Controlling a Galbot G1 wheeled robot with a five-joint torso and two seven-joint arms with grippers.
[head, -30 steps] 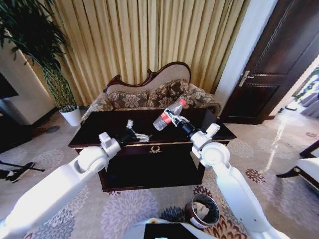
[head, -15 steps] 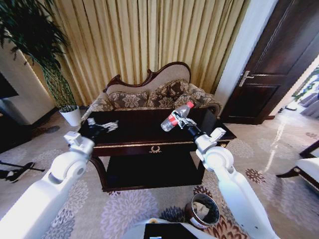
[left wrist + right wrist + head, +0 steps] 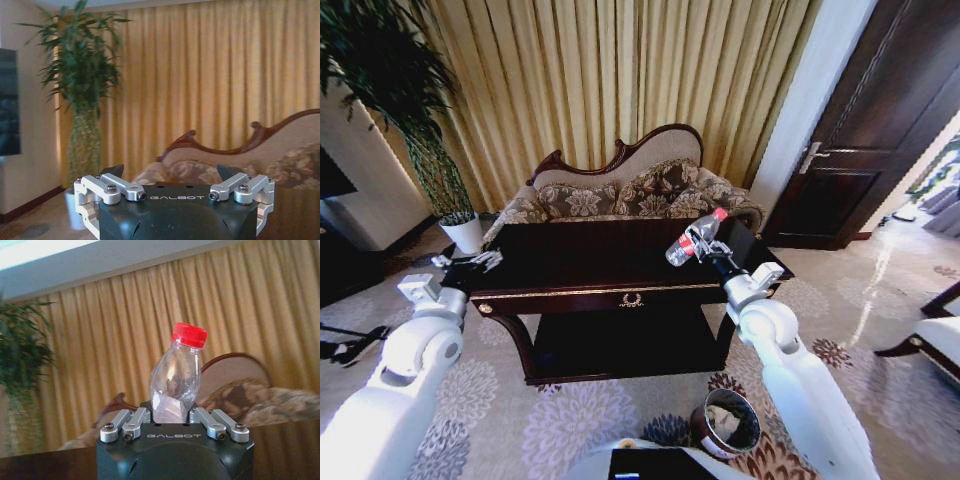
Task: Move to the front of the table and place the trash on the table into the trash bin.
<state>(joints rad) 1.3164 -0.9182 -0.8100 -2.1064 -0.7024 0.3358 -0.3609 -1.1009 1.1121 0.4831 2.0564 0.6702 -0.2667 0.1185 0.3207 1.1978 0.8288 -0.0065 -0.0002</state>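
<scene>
Right gripper (image 3: 705,247) is clamped on the bottle (image 3: 693,239), holding it up in the air above the right end of the table (image 3: 620,290); the right wrist view shows the bottle (image 3: 176,375) seated between the jaws with its red cap pointing away from the gripper (image 3: 172,416), the lower part of the body pinched. Left gripper (image 3: 480,263) hangs off the left end of the table, out past its corner, and something pale sits at its tip, though I cannot tell whether that is a paper scrap or metal linkage; in the left wrist view its fingers (image 3: 112,171) stand wide apart with nothing visible between them. By my reading, the step in hand is the carry: the bottle is picked and lifted, not yet dropped. The trash bin (image 3: 726,424) stands on the carpet at the near right, close beside the robot's base and well below the raised bottle, nearer than the table's front edge. The next move calls for swinging the right arm back and down toward the robot until the bottle is over the bin's dark rim, then opening the jaws. The tabletop looks bare of other trash from the head view.
</scene>
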